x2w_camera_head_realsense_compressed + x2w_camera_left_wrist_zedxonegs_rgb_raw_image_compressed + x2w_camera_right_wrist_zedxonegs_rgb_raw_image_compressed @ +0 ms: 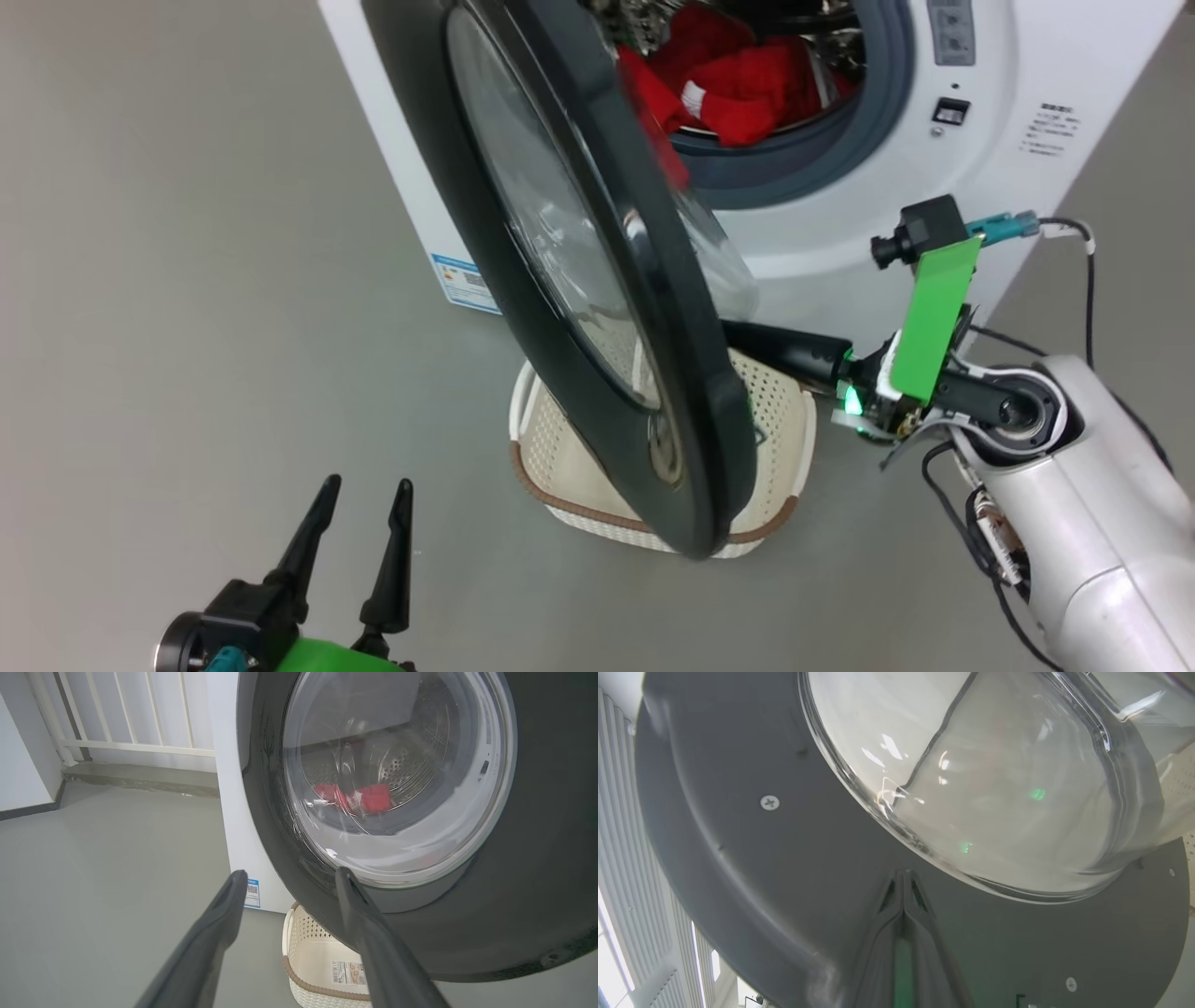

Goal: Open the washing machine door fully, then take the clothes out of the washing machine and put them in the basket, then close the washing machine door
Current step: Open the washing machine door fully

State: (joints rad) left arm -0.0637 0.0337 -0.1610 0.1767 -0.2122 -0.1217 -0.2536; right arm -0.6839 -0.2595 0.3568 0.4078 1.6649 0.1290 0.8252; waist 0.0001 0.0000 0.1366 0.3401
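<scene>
In the head view, the left gripper (368,483) is seen at the lower left above the smooth grey floor (187,280). Its two tapered dark fingers are spread wide and nothing is held or touched by them. The washing machine door (695,392), a glossy black ring round a clear window, is swung part-way out from the washing machine (1027,56), whose white front is smooth. The right gripper (756,341) is reached in behind the door's lower edge, its tips hidden there by the rim. A flat green plate (934,317) is carried on its wrist. The clothes (738,89), soft red fabric with white trim, are heaped in the drum mouth against the grey rubber gasket. The basket (780,415), cream perforated plastic with a brown woven-look rim, is set on the floor under the door.

In the left wrist view, the same fingers are shown far apart and empty. The tip of one is laid over the door's lower rim; contact cannot be told. The red clothes are seen through the glass, before the dimpled steel drum. A paper label (348,973) is fixed on the basket's inner wall.

In the right wrist view, the right gripper's fingers are pressed together with nothing between them. Their tips are set at the door's matt grey inner face, just beside the bulging glass bowl (994,788). Whether that face is touched cannot be told. A cross-head screw (769,802) is sunk into it.
</scene>
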